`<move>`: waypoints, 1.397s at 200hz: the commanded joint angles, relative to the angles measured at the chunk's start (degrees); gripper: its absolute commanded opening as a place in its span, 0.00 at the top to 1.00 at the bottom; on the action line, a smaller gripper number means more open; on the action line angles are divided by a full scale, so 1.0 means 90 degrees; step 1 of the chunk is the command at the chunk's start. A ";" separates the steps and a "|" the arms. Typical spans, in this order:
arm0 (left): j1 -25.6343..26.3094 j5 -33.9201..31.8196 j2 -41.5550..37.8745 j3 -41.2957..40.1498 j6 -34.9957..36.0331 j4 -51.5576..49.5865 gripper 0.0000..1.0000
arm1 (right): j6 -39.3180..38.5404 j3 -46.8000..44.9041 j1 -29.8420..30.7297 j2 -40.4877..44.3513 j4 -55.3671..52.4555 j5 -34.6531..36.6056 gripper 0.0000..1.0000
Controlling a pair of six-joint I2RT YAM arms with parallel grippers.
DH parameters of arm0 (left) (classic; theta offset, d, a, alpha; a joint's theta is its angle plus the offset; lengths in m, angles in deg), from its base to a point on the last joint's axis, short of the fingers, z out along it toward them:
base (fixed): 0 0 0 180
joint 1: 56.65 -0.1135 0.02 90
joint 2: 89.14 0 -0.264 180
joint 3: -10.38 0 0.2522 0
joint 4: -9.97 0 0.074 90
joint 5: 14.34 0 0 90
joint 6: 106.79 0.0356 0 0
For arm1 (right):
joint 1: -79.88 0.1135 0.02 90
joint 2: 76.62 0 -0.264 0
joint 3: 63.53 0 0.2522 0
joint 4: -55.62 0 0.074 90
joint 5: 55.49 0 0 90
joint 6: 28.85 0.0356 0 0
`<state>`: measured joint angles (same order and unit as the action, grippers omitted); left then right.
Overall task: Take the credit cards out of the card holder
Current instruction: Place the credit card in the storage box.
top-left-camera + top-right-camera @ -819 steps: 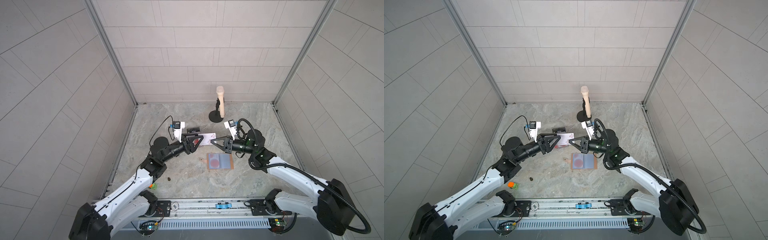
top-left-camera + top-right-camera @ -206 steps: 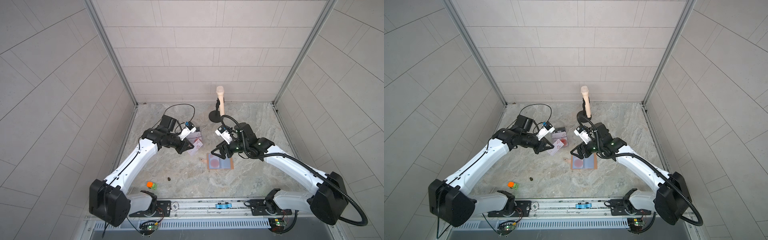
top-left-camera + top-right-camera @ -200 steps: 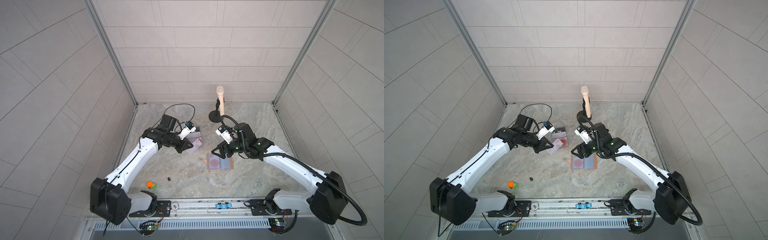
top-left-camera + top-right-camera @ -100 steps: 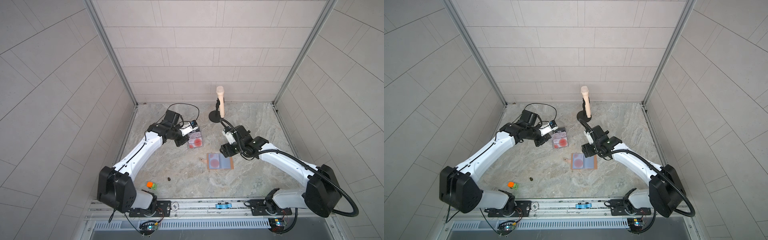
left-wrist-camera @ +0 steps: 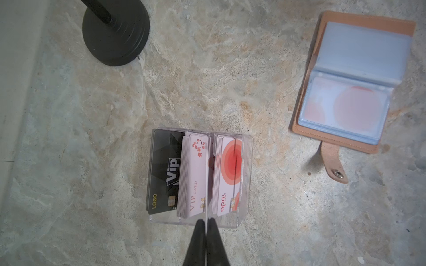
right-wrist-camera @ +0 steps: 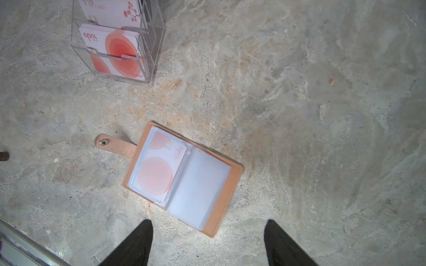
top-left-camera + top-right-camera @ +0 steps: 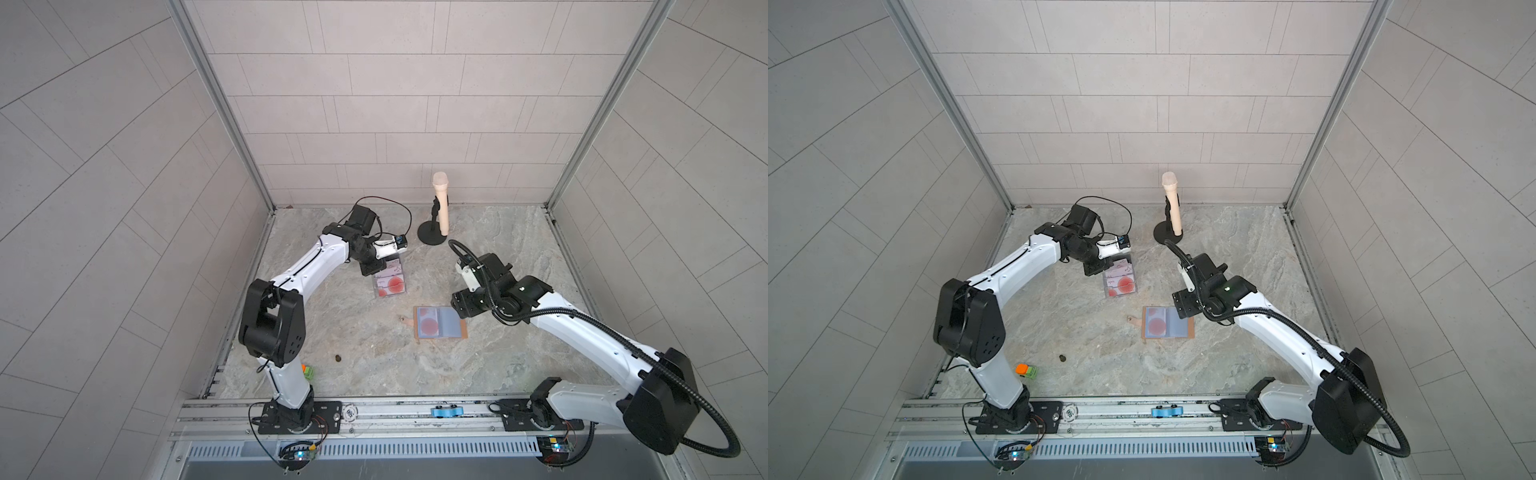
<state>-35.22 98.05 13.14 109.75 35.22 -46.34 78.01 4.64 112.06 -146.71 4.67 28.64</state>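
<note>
Nearest the rail, a small orange-green block point(image 7: 1026, 370) and a small dark item point(image 7: 1062, 358) are seen on the table point(image 7: 374, 365), well apart from the work.

Mid-table, the card holder point(image 6: 182, 179) is laid open and flat, snap tab out to one side. One sleeved card point(image 6: 159, 172), white w/ red circles, is seen in the tab-side sleeve. The facing sleeve looks empty, tho pages beneath can't be checked. The right end effector point(image 6: 208, 228) is positioned at the holder's edge opposite the tab, fingers wide apart, nothing btwn them.

Further back, the clear box point(image 6: 154, 46) is stood w/ three lots inside: a dark grey Vip card point(image 5: 164, 175), a pale pink stack point(image 5: 194, 175) and a red-circle stack point(image 5: 228, 170). The left end effector point(image 5: 206, 221) is poised over it, fingers pressed together on a held card point(image 5: 206, 207) seen edge-on only, so its face can't be read. It appears lined up btwn the pink & red-circle stacks.

Farthest, a mic on a stand point(image 7: 439, 203) is set by the back wall.

Step judged: drop-off of an extracted card, extraction not yet finished. Next: the held card is to be lowered into its slot & let go w/o tipping the box. The sleeved card is then to be pinched at an exposed edge, probably w/ the holder pinned, since light leather is likely to slide.
</note>
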 commanded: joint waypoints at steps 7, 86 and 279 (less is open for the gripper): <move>-0.0009 -0.0118 0.0324 0.0491 0.0350 -0.0539 1.00 | 0.0113 -0.0017 -0.0038 0.0257 -0.0198 0.0260 0.21; 0.0032 -0.0241 0.0783 0.0573 0.0433 -0.0508 1.00 | 0.0185 0.0023 -0.0082 0.0268 -0.0242 0.0398 0.21; 0.0346 -0.0557 0.1408 0.0791 -0.0046 -0.0208 0.91 | 0.0319 -0.0209 -0.0285 0.0482 -0.0102 0.0146 0.21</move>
<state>-32.36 93.35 25.47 114.99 35.54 -48.15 80.11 3.00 109.70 -143.38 4.06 29.85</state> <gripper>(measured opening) 0.066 0.788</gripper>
